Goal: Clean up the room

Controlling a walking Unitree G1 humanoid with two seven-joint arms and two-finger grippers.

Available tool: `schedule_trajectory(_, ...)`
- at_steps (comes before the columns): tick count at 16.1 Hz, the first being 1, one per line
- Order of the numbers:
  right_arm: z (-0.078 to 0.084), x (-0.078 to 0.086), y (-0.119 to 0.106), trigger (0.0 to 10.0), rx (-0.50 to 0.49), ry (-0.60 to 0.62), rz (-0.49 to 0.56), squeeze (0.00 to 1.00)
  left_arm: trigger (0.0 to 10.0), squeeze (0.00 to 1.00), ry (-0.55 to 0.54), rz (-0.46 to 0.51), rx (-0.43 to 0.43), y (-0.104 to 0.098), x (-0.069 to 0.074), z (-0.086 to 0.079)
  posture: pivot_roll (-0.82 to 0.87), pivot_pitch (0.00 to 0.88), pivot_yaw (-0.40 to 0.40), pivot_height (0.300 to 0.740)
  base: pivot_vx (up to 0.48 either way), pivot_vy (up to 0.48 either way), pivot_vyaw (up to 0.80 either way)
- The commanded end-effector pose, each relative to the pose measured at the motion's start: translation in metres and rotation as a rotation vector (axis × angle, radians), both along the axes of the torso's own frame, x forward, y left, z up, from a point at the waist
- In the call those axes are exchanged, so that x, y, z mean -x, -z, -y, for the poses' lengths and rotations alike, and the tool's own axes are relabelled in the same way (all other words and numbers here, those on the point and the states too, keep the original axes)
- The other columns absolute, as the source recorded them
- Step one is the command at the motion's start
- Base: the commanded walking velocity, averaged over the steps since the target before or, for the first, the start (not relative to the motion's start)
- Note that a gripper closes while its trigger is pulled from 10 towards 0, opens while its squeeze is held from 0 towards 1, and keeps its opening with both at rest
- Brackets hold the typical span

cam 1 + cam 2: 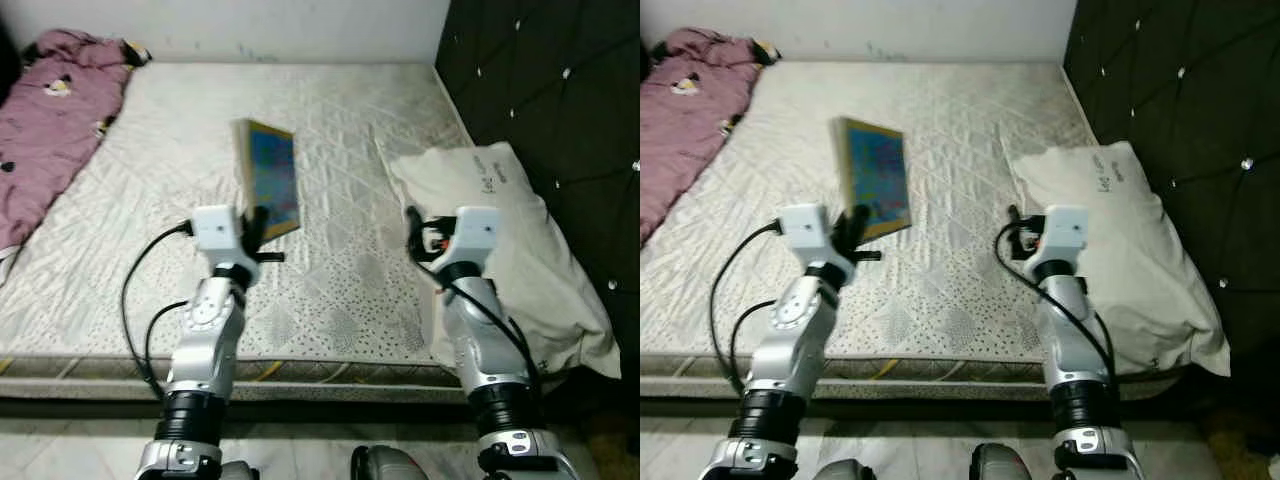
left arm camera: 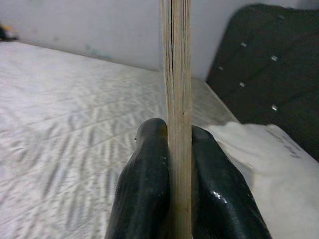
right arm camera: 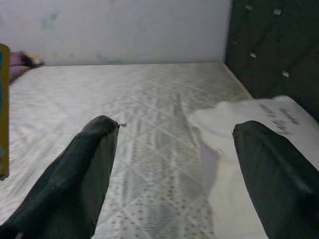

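The left pincer [image 2: 178,164] was clamped on a book [image 1: 271,175], holding it upright above the bed [image 1: 340,120]. The right pincer [image 3: 177,164] hovered with fingers apart, seemingly near the pillow [image 1: 500,230].

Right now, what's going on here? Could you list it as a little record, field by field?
Place: bare mattress beside a dark headboard
Left gripper: shut on the book, held upright above the mattress
Right gripper: open, holding nothing, over the mattress
Pillow: by the headboard
Pink blanket: far left corner
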State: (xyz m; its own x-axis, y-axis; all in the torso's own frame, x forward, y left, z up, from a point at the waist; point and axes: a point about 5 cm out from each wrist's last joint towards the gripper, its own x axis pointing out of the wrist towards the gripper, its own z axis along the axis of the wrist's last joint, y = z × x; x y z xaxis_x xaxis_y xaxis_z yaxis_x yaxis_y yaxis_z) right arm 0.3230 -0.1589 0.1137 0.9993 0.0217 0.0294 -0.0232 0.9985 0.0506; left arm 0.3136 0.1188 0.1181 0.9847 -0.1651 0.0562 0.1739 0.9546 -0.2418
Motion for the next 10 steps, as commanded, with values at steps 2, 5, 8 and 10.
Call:
schedule_trajectory(2,0.001,-0.0006,-0.0018,10.0,0.004,0.004,0.009,0.0,10.0,0.0,-0.006,0.031,-0.002,-0.0071,-0.0007,-0.0012,-0.04,0.047,0.02,0.74,0.0,-0.412,0.0)
schedule_trajectory(5,0.0015,-0.0001,-0.0014,10.0,0.005,0.007,0.006,0.0,10.0,0.0,-0.004,0.03,0.001,-0.0069,-0.0005,-0.0006,-0.05,0.052,0.018,0.74,0.0,-0.48,0.0)
schedule_trajectory(8,0.0016,-0.0009,-0.0019,10.0,0.008,0.007,0.008,0.0,10.0,0.0,-0.004,0.026,0.003,-0.0066,-0.0009,-0.0003,-0.05,0.053,0.017,0.74,0.0,-0.48,0.0)
schedule_trajectory(10,0.0023,-0.0012,-0.0021,10.0,0.009,0.01,0.009,0.0,10.0,0.0,-0.005,0.031,0.02,-0.0069,-0.0003,0.0003,-0.05,0.053,0.019,0.74,0.0,0.0,0.0)
